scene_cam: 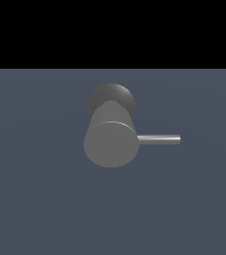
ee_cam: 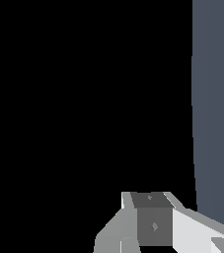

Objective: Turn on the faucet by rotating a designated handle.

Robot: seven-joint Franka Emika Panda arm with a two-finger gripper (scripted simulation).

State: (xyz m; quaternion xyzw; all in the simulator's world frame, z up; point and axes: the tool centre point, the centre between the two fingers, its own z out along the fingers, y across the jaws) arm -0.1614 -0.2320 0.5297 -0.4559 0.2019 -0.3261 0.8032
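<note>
The faucet [scene_cam: 110,143] is a matte grey fat cylinder with its flat round face toward the exterior camera, joined behind to a darker rounded dome [scene_cam: 110,95]. The handle [scene_cam: 158,139], a thin straight metallic rod, sticks out level from the cylinder toward the exterior view's right. No arm or gripper shows in the exterior view. In the wrist view only a white and grey part of my gripper [ee_cam: 150,217] appears at the picture's edge. How its jaws stand cannot be made out, and nothing is seen in them. Neither faucet nor handle shows in the wrist view.
The faucet stands on a flat blue-grey floor [scene_cam: 40,199] that ends in black at the back. The wrist view shows mostly black, with a strip of the same floor [ee_cam: 216,99] along one side.
</note>
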